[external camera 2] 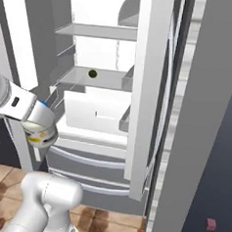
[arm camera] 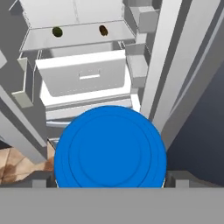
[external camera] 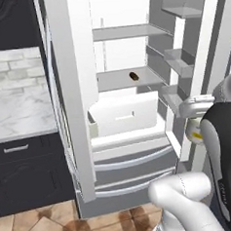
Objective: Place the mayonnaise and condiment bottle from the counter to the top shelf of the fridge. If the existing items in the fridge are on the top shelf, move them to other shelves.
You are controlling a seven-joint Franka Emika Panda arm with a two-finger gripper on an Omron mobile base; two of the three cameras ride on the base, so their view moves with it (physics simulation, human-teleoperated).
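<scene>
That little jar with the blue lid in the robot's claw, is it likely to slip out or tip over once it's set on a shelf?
The mayonnaise looks rigid, so it probably won't deform in the gripper. Its smooth round side could slip or twist between the fingers. Squat and wide-lidded, it should stand steadily on the flat top shelf, though on its side it would likely roll.

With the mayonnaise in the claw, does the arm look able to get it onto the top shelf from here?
Probably yes. The fridge stands open and the top shelf looks bare in front, with nothing between it and the claw holding the mayonnaise. The claw sits well below it, so a lift comes first.
</scene>
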